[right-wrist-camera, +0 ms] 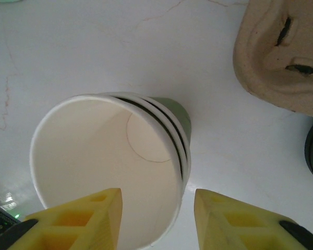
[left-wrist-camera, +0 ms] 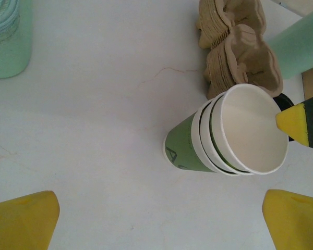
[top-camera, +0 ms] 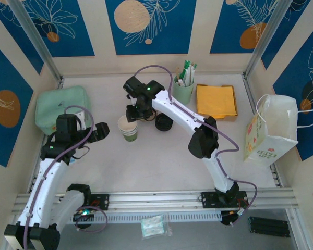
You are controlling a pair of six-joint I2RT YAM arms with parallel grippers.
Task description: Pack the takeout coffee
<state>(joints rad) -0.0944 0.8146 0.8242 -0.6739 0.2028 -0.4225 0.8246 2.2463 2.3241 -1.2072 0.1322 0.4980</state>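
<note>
Over cup stack [right-wrist-camera: 94,151], right gripper [right-wrist-camera: 157,202] pointing down, astride rim, grip unclear

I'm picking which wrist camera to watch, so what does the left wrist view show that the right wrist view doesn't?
Left wrist: the tall mint holder and the open left gripper. Right wrist: the right gripper straddling the rim of the nested lidless cups, one finger inside, one outside, plus the inner cup's round bottom. Both: those cups, the pulp carriers and the white table.
</note>
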